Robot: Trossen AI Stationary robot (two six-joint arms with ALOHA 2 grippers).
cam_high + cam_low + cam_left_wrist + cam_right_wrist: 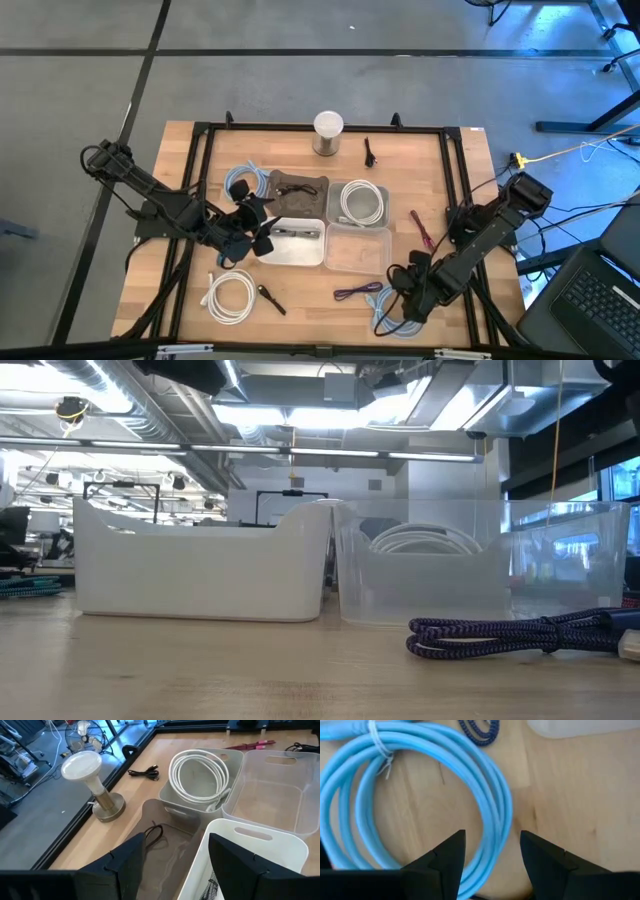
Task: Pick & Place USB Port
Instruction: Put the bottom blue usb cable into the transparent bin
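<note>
A light blue coiled cable (415, 785), tied with a white twist tie, lies flat on the wood near the table's near right corner (384, 316). My right gripper (491, 862) hovers over it, open, one finger on each side of the coil's outer strands. A purple braided cable (520, 632) lies just left of it (355, 292). My left gripper (172, 870) is open above the white bin's (250, 845) far left corner, beside the brown bin (165, 840), which holds a thin black cable.
Four bins sit mid-table: brown (298, 192), grey (372, 190) holding a white cable, white (300, 255) and clear (358, 250). A white-topped brass stand (328, 133), a black cable (369, 152), a red item (421, 228) and a white coil (231, 296) lie around them.
</note>
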